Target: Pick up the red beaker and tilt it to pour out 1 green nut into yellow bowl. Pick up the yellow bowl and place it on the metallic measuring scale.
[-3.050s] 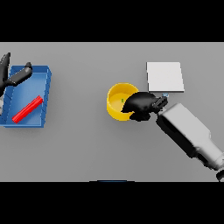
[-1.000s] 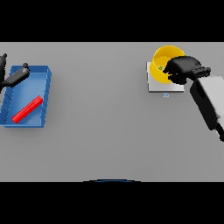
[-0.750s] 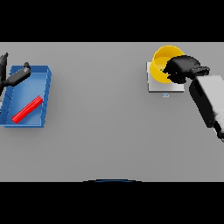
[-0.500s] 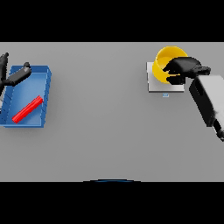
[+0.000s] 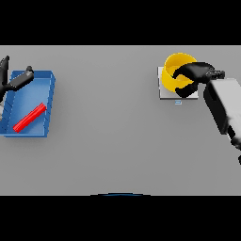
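At the far left edge of the head view, the left hand (image 5: 13,81) is seen over the upper left corner of a blue tray (image 5: 47,106), its fingers straight and spread, with nothing held. Inside the tray a red beaker (image 5: 29,117) is laid on its side, slanted from lower left to upper right, apart from the hand. The middle of the grey table (image 5: 108,141) is shown bare between the tray and the things on the right.

Toward the upper right, the metallic measuring scale (image 5: 165,94) is seen as a pale square plate with a small mark at its near edge. The yellow bowl (image 5: 175,68) is placed over it, tilted so that its opening is turned toward the upper right. The bowl's right side is clasped by the right hand (image 5: 194,77), whose dark fingers and thumb are curled round the rim and wall. Whether a green nut lies in the bowl cannot be told.
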Available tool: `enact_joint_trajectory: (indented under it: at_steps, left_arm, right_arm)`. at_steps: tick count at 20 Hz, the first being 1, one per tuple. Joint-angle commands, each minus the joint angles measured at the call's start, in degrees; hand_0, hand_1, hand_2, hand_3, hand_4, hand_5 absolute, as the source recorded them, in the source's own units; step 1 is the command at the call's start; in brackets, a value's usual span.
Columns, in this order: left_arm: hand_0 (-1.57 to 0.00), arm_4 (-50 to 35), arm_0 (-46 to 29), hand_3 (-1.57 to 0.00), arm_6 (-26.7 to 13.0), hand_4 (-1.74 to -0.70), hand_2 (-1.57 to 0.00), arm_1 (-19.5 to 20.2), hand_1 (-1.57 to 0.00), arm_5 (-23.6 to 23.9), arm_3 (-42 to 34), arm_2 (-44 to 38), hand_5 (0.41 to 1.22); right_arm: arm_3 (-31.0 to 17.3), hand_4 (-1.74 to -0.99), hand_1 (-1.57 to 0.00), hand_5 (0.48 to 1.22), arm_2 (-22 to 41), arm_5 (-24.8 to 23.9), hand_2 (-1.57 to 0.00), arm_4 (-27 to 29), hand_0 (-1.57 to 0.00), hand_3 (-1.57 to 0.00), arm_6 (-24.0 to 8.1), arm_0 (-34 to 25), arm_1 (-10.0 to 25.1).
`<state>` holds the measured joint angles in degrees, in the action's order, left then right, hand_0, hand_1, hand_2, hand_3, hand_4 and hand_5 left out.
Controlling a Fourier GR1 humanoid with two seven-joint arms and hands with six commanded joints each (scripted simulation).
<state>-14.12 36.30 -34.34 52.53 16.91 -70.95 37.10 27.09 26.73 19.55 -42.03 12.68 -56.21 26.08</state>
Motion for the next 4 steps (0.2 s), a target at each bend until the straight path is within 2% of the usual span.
enact_joint_trajectory:
  at_steps: [1, 4]
  left_arm:
    - [0.0, -0.2, -0.3, 0.0, 0.6, -0.81, 0.0, -0.3, 0.0, 0.1, 0.2, -0.1, 0.734]
    - [0.0, 0.0, 0.4, 0.0, -0.1, -0.82, 0.0, -0.4, 0.0, 0.2, -0.1, -0.1, 0.734]
  right_arm:
    - [0.0, -1.336, -0.09, 0.741, 0.3, 0.1, -0.21, -0.2, -0.1, -0.41, 0.4, -0.1, 0.0]
    - [-1.0, -1.308, -0.05, 0.733, 0.6, 0.3, -0.12, -0.6, -0.05, -0.35, 0.5, -0.3, -0.1]
